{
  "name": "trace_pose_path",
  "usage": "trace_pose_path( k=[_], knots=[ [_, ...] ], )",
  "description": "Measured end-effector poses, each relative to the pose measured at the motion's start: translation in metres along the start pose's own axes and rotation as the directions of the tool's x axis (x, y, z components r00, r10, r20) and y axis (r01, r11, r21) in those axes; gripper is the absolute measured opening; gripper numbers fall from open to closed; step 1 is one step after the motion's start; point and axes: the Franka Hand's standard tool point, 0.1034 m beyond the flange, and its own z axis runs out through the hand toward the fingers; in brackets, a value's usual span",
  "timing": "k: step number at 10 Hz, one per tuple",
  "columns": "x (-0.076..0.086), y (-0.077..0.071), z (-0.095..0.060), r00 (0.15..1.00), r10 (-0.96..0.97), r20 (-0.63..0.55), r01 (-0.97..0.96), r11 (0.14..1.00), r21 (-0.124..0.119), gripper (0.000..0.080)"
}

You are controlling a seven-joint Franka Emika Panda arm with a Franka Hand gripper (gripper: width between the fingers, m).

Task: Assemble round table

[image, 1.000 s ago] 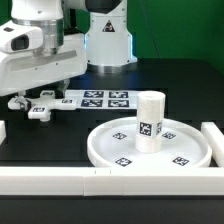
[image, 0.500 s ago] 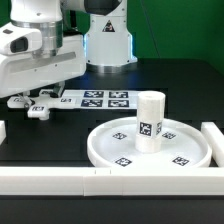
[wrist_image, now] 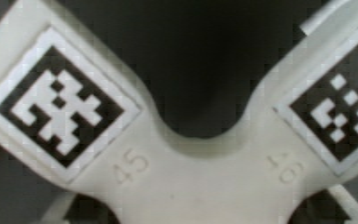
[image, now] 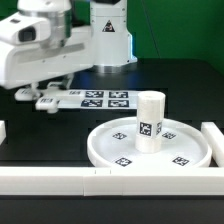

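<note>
Grips a forked white part in the tool, at the upper left of the exterior view, beneath the arm's white housing. Reads as clenched on that part, not released: fills the wrist view from edge to edge, with one diamond-set tag on each limb and a dark gap between the limbs. Shows the fingertips only at the lower edge of the wrist view, so treat the grip as a judgement. Appears to hang clear of the black worktop, just beside the marker board; cannot confirm the clearance.

Locate the disc of the round table at the lower right of the exterior view, well apart from the tool. Lies rim up, probably so that its small tags face the camera and the hub can take a part. Note the tagged post standing upright at the disc's centre, apparently seated on the hub; cannot tell how firmly.

Note the white border rails along the lower edge and at the right. Sits close into their corner, which likely braces the disc against sliding under load.

Judge the forked part as destined for the post's free end. Expect to need a carry across the frame, centring over the post and a straight descent. Beware side load: may tilt the post if the seating is loose.
</note>
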Motion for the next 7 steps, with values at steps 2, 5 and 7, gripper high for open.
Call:
trace_pose_path(
  k=[2, 5, 7],
  knots=[
    [0.039, -0.019, -0.036, 0.995, 0.096, 0.021, -0.097, 0.995, 0.032, 0.0445],
    [0.106, -0.011, -0.081, 0.991, 0.133, 0.019, -0.133, 0.991, 0.022, 0.0445],
    [0.106, -0.011, -0.077, 0.989, 0.146, 0.015, -0.146, 0.989, 0.018, 0.0445]
  ],
)
